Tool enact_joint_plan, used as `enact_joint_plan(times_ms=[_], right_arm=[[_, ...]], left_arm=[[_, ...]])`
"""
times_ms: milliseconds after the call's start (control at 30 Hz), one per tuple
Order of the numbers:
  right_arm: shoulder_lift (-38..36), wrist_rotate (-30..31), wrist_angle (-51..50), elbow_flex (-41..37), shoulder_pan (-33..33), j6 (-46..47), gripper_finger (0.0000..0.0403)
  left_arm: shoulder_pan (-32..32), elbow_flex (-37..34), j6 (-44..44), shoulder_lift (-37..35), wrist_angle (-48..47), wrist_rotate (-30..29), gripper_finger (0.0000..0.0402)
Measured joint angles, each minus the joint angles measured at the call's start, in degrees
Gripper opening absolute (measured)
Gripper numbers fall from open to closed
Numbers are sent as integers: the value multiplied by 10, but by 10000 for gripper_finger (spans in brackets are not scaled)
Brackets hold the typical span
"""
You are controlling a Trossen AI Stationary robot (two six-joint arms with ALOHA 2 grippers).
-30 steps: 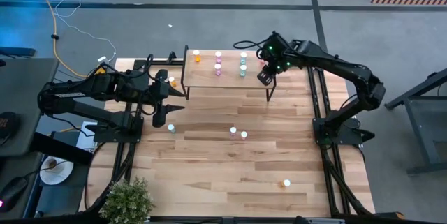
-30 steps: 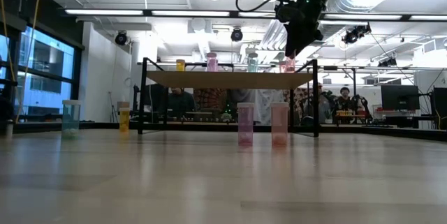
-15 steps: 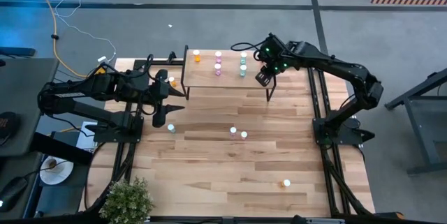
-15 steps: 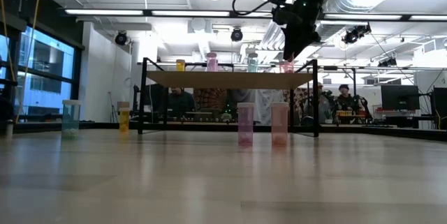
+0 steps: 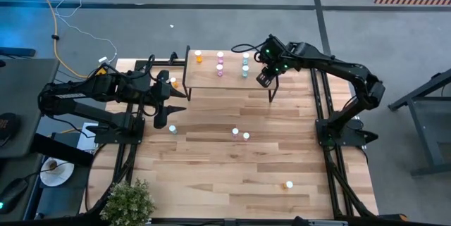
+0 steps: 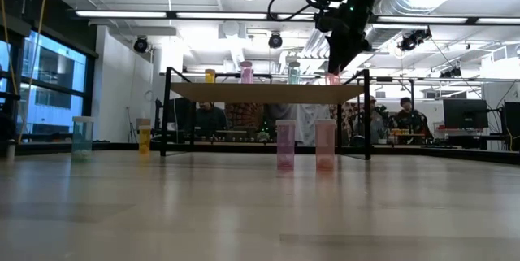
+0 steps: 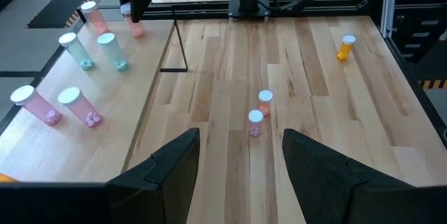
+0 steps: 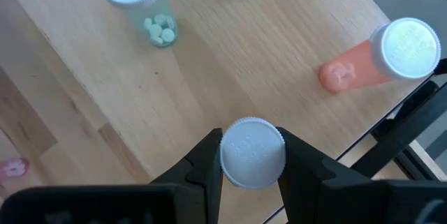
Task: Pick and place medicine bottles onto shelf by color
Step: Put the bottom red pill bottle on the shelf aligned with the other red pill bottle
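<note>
A: Medicine bottles, tiny white-capped cylinders, are spread over two levels here. On the small light-wood shelf [image 5: 225,77] with thin black legs, at the far middle of the desk, stand an orange bottle [image 5: 199,57] at the left end, two pink ones [image 5: 220,65] next along, then two teal ones [image 5: 245,65].

B: And the right gripper [image 5: 262,78] is over the shelf's right end. Its wrist camera looks straight down on a white cap [image 8: 252,152] clamped between the two dark fingers [image 8: 207,161], so it has closed on a bottle [image 7: 136,26]; the left wrist view shows a reddish body under that gripper.

A: Just beside it on the shelf stands one more red bottle [image 8: 380,56], out by the right corner.

B: Correct. From desk level you see the right arm coming down from above onto that end of the shelf [image 6: 268,92].

A: Over on the left, the left gripper [image 5: 169,110] hangs high above the big pale wooden desk [image 5: 211,177], fingers spread wide with nothing between them.

B: A teal bottle [image 5: 173,129] stands near it, and an orange bottle [image 5: 174,82] sits further back, left of the shelf.

A: Mid-desk, a pair of pinkish bottles [image 5: 240,134] stand close together, in front of the shelf.

B: And one lone orange bottle [image 5: 288,184] sits well apart, near and right.
</note>
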Motion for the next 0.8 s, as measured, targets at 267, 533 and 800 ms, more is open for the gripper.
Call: enact_joint_plan(times_ms=[267,533,800], right_arm=[[0,1,-3,0,0,-3,114],[2,21,-10,0,0,-7,127],[2,21,-10,0,0,-7,129]], left_arm=[[0,0,0,0,0,0,195],[0,0,0,0,0,0,195],[0,0,0,0,1,0,195]])
